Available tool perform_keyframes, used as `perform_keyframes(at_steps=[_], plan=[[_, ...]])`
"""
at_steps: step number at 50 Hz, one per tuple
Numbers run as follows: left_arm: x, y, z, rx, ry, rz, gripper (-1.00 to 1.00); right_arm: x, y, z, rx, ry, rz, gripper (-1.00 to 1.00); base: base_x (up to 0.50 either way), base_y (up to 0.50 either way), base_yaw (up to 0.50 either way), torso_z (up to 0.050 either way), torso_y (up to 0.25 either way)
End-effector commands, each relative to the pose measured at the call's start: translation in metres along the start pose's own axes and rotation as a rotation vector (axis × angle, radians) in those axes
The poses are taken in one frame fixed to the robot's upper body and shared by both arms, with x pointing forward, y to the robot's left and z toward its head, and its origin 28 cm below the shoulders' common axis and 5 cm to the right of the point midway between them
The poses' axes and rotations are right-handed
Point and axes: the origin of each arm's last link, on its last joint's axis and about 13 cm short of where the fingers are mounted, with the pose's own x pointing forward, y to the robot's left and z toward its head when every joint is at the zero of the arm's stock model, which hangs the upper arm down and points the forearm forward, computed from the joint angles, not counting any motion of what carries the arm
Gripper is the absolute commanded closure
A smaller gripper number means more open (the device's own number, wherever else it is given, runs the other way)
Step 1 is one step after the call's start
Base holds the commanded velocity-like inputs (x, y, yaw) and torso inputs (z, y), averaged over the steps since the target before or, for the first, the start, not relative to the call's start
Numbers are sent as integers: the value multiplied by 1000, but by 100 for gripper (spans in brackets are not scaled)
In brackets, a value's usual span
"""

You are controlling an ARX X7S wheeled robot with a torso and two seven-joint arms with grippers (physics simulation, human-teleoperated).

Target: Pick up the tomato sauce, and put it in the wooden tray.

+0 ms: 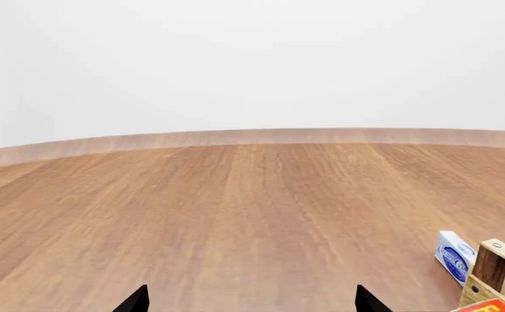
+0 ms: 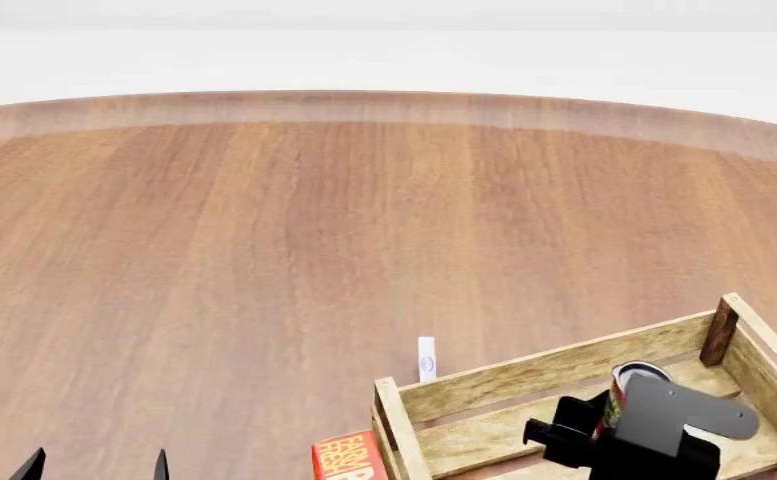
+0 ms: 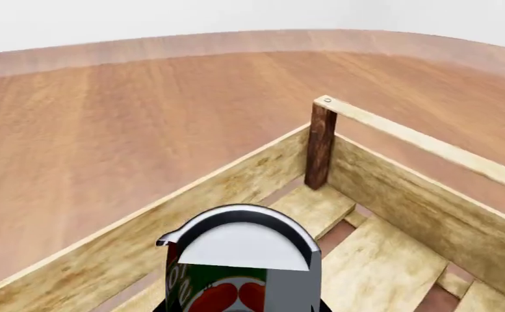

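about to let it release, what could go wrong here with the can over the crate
The tomato sauce sits in the right gripper above the wooden tray; whether it touches the slats is unclear, so released high it may tip. The tray floor has gaps, so the can could settle tilted.

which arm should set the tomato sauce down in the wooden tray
Right. The right gripper holds the tomato sauce over the wooden tray; the left gripper is open, off to the side.

A brown wood-grain table surface (image 2: 295,250) carries a light slatted wooden tray (image 2: 548,375), with a small white-and-blue box (image 2: 426,358) and a red box (image 2: 348,457) just beside its far-left corner.
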Motion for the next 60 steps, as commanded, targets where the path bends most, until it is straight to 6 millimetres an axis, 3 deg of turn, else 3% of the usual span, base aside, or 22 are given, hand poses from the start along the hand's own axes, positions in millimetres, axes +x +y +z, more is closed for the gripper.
perform_keyframes(at_steps=[1, 60], plan=[[0, 0, -1, 0, 0, 1, -100, 0, -1, -1, 8, 90, 39, 100, 0, 0, 0, 0, 0], [0, 0, 0, 1, -1, -1, -100, -1, -2, -3, 51, 200, 80, 100, 0, 0, 0, 0, 0]])
